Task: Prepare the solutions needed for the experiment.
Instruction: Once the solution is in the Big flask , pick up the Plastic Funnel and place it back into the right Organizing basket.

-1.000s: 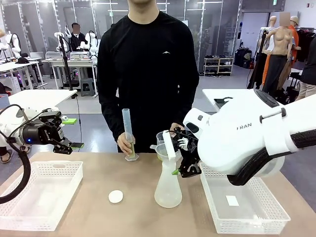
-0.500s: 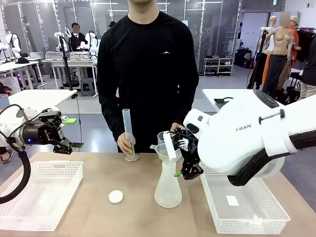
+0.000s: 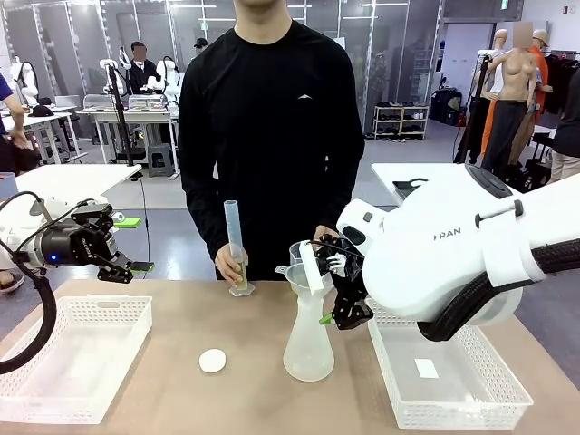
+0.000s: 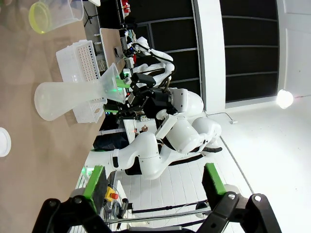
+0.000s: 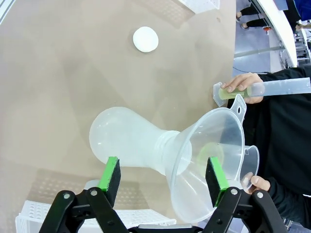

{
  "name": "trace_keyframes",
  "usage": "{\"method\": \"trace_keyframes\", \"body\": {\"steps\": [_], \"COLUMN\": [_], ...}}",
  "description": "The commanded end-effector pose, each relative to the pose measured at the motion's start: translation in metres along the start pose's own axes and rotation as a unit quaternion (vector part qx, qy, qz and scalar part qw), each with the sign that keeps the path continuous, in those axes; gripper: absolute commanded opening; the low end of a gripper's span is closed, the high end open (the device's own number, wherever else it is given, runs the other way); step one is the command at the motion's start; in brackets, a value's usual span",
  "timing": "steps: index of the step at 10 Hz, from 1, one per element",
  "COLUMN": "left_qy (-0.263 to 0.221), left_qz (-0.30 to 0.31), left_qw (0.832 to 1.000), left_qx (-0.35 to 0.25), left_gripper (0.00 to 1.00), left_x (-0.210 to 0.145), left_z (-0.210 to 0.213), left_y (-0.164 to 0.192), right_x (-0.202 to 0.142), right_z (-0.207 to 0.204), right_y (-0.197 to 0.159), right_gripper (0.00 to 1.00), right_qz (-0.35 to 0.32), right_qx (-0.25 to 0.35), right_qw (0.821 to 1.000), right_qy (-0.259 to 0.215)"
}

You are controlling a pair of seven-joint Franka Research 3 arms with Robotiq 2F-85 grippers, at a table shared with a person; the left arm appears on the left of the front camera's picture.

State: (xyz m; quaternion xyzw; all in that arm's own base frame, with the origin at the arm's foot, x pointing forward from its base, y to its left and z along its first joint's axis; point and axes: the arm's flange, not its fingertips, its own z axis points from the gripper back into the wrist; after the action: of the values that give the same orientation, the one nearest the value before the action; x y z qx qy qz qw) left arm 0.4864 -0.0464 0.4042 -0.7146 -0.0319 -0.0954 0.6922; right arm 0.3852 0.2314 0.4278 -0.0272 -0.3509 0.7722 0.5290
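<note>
Right pincer (image 5: 163,170) has spread off the funnel (image 5: 214,145); left pincer (image 4: 153,172) released; beaker (image 5: 251,160) half-hidden.

My right claw (image 3: 333,315) stands with its jaws wider than a second ago. It has not moved sideways, so its green pad (image 3: 323,318) still sits close to the flask (image 3: 308,352) under the funnel (image 3: 304,279). From my wrist, the jaws now stand apart on either side of the flask's neck. At the far left, a person's blue sleeve (image 3: 5,91) has come into view.
</note>
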Motion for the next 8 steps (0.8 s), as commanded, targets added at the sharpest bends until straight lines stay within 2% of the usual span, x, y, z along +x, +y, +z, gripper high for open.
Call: {"method": "trace_keyframes", "body": {"steps": [1,2,4,6,7,8], "left_qy": [0.002,0.002,0.002,0.002,0.002,0.002], "left_qz": [-0.002,-0.002,-0.002,-0.002,-0.002,-0.002], "left_qw": [1.000,1.000,1.000,1.000,1.000,1.000], "left_qx": [-0.002,-0.002,-0.002,-0.002,-0.002,-0.002], "left_gripper": [1.00,1.00,1.00,1.00,1.00,1.00], "left_x": [-0.001,-0.001,-0.001,-0.001,-0.001,-0.001], "left_z": [0.000,0.000,0.000,0.000,0.000,0.000], "left_y": [-0.002,-0.002,-0.002,-0.002,-0.002,-0.002], "right_x": [0.000,0.016,0.029,0.030,0.028,0.014], "right_z": [0.000,0.022,0.054,0.083,0.111,0.136], "right_y": [0.000,0.000,-0.007,-0.013,-0.013,-0.014], "right_gripper": [0.88,0.88,0.88,0.88,0.88,0.88], "right_qz": [0.000,0.012,0.029,0.022,0.010,-0.024], "right_qx": [0.000,-0.044,-0.075,-0.098,-0.101,-0.098], "right_qw": [1.000,0.999,0.997,0.995,0.995,0.995], "right_qy": [0.000,-0.004,0.011,0.014,0.009,-0.006]}}
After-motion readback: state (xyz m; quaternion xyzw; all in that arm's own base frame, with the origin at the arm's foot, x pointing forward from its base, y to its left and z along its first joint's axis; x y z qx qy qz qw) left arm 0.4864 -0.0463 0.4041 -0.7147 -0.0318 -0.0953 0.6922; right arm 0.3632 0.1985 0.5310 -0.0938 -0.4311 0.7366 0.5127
